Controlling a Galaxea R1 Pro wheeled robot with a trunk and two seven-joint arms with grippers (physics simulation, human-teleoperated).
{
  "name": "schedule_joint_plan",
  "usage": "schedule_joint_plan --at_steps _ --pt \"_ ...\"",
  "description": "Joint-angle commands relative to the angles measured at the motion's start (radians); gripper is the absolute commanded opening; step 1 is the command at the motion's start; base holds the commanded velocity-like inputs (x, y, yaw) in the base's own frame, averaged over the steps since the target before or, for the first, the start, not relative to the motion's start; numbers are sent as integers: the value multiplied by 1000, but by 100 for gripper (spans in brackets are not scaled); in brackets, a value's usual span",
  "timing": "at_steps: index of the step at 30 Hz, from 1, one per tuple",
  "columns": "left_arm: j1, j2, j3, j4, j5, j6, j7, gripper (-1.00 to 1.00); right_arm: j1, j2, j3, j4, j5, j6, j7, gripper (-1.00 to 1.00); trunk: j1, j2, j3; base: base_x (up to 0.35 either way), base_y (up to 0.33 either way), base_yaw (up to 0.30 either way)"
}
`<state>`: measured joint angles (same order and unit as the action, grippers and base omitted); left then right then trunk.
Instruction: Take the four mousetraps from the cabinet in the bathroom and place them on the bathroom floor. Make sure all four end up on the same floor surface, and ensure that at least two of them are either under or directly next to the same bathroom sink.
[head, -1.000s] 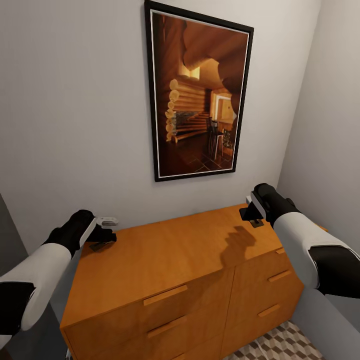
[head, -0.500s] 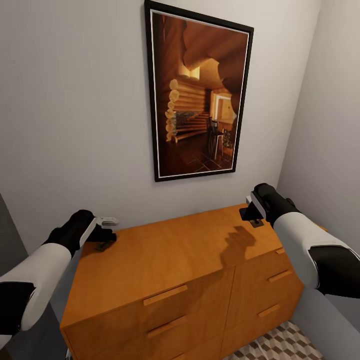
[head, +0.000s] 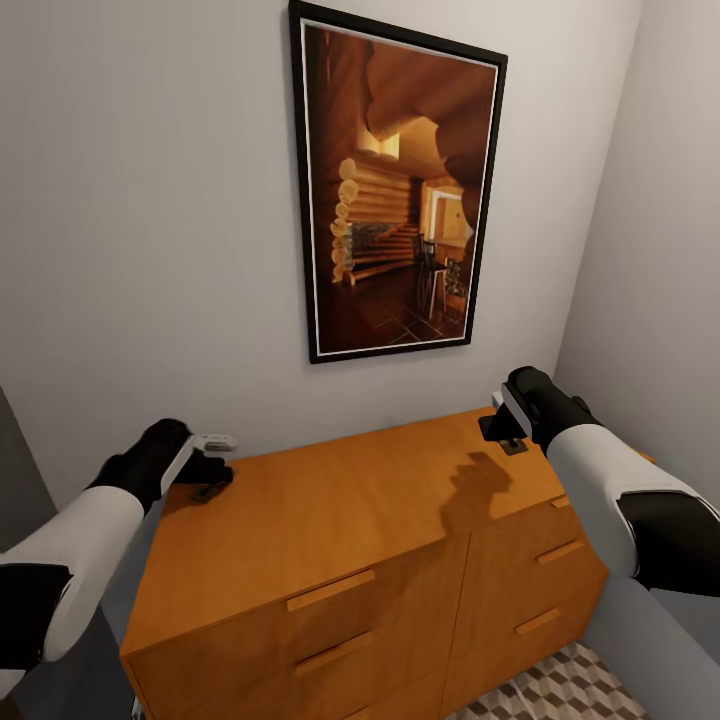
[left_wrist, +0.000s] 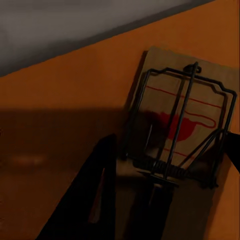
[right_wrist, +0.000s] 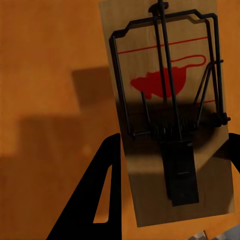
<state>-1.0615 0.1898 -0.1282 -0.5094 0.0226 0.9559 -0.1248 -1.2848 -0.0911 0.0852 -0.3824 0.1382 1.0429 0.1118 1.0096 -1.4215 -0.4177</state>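
Observation:
The orange-brown cabinet (head: 340, 510) fills the lower part of the head view. At its back left corner my left gripper (head: 206, 482) is shut on a mousetrap (head: 210, 491), a small wooden board with a dark wire bar. In the left wrist view that mousetrap (left_wrist: 182, 125) sits between the two dark fingers (left_wrist: 97, 195), which touch its long edges. At the back right of the cabinet top my right gripper (head: 507, 440) is shut on another mousetrap (head: 514, 447). The right wrist view shows this mousetrap (right_wrist: 167, 115) with its red mouse print, held between the fingers (right_wrist: 102, 190). Both traps are at the cabinet top.
A tall framed picture (head: 400, 190) hangs on the grey wall behind the cabinet. A side wall (head: 650, 250) closes in on the right. Drawer fronts with bar handles (head: 330, 590) face me. A patch of cube-patterned bathroom floor (head: 560, 690) shows at the bottom right.

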Motion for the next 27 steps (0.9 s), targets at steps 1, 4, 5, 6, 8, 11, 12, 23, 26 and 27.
schedule_joint_plan --at_steps 1,4,5,6,8,11,12,23,26,27 --pt "0 -7 -7 30 13 7 -6 -100 -1 -1 7 -1 8 4 11 -100 0 -1 -1 0 0 0" --pt "0 -42 -9 19 13 14 -6 -100 -1 -1 7 -1 8 4 11 -100 0 -1 -1 0 0 0" --pt "0 -56 -9 2 13 20 -6 -100 -1 -1 7 -1 8 4 11 -100 0 -1 -1 0 0 0" --pt "0 -67 -8 -23 13 31 -6 -100 -1 -1 7 -1 8 4 11 -100 0 -1 -1 0 0 0" --pt "0 -78 -8 -68 14 57 -6 -100 -1 -1 7 -1 9 4 11 -100 0 -1 -1 0 0 0" --pt "0 -86 -9 -132 15 81 -6 -100 -1 -1 7 -1 9 4 11 -100 0 -1 -1 0 0 0" --pt "0 -86 -9 -140 15 84 -6 -100 -1 -1 7 -1 9 4 11 -100 0 -1 -1 0 0 0" --pt "0 -87 -13 -171 14 91 -7 -100 -1 -1 7 -1 9 4 11 -100 0 -1 -1 0 0 0" --pt "-1 -87 -13 -173 13 91 -7 -100 -1 -1 7 -1 9 4 11 -100 0 -1 -1 -2 0 0" --pt "-1 -87 -13 -173 13 91 -7 -100 -1 -1 7 -1 9 4 11 -100 0 -1 -1 -59 0 0"
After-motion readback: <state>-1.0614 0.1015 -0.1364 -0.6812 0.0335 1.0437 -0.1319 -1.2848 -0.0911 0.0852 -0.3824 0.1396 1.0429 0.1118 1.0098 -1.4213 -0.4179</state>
